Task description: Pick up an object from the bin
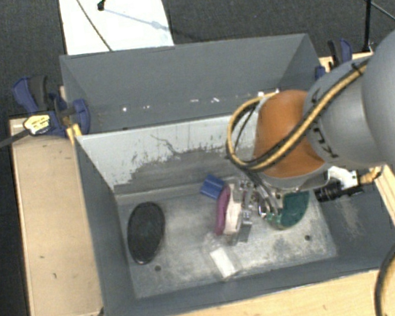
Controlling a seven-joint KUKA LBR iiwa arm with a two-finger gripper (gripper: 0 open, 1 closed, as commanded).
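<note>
Robot gripper, grip state impossible to tell, sits low mid-bin just beside a purple-and-white object, near a blue piece; an off-centre pinch could likely push the purple-and-white object aside or drop it.

Black oval pebble lying flat at far left, long axis running front to back, well apart from all else. Small blue block toward the back, about the middle, tilted. White scrap toward the front, almost straight below the block in the view. Dark teal lump at right, partly hidden, shape hard to tell.
</note>
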